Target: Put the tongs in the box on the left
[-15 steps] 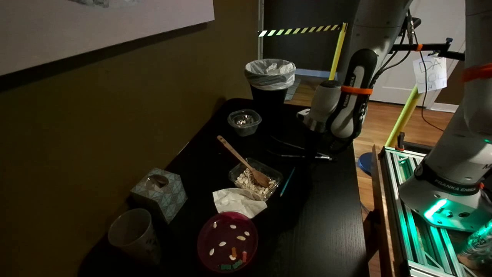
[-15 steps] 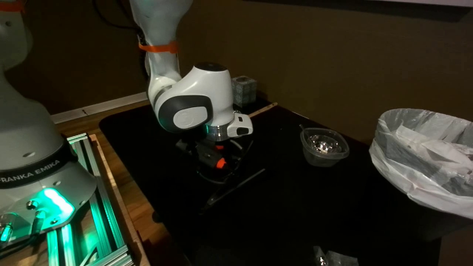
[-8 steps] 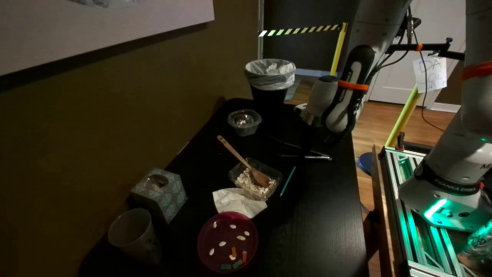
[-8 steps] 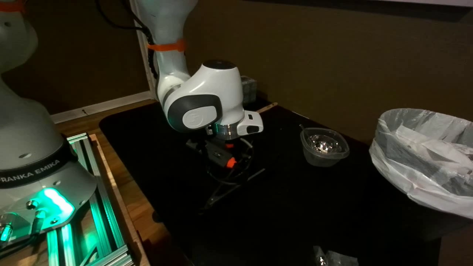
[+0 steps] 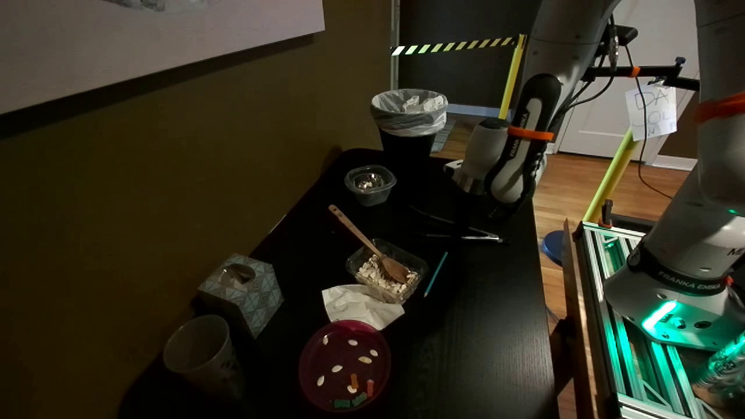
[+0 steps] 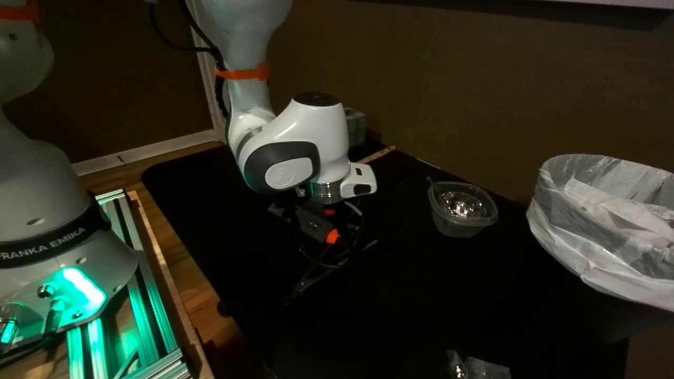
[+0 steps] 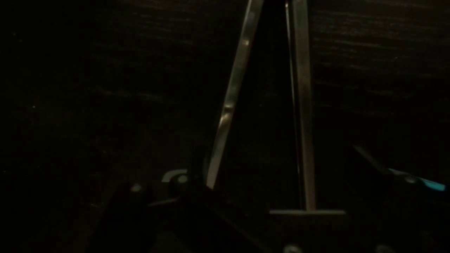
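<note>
Dark tabletop fills the wrist view; the gripper stands wide, holding nothing, apparently astride the tongs lying there, so one squeeze takes both legs: one pair. In an exterior view, a spoon leans from its tray, likely too long to fit: one each, one tissue box, perhaps the target. In an exterior view, near the wall, likely for clearance: one tub

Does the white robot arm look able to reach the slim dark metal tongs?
Probably yes: the black pincer stands open over the tongs, at least one leg between its jaws, nothing visible in the way.
</note>
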You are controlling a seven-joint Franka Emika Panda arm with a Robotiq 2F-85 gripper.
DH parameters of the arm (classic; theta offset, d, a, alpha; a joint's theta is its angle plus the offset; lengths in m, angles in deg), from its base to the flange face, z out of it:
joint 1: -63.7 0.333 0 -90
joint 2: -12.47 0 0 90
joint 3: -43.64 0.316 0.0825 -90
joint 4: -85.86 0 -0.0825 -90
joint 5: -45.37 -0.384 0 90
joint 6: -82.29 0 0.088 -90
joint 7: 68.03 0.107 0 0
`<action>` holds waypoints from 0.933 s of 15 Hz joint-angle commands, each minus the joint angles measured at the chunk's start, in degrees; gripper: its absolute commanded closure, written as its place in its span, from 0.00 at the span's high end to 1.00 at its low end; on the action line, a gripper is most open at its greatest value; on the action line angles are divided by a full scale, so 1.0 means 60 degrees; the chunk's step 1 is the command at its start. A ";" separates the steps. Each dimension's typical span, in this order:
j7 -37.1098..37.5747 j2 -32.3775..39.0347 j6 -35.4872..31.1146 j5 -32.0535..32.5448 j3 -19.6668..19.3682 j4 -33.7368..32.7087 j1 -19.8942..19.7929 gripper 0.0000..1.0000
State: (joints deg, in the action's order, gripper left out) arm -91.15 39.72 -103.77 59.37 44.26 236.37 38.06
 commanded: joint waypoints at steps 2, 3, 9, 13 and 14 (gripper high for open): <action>0.0103 0.0555 -0.0096 0.0208 -0.0334 -0.0418 0.0192 1.00; 0.0106 0.0645 -0.0092 0.0208 -0.0350 -0.0470 0.0187 1.00; 0.0099 0.1370 -0.0139 0.0245 -0.0110 -0.0842 -0.0206 0.73; 0.0187 0.1191 -0.0350 0.0228 0.0164 -0.0785 -0.0460 0.43; 0.0208 0.1090 -0.0395 0.0237 0.0237 -0.0737 -0.0524 0.37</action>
State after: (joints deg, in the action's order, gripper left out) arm -91.13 45.23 -104.30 59.43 43.96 232.60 36.88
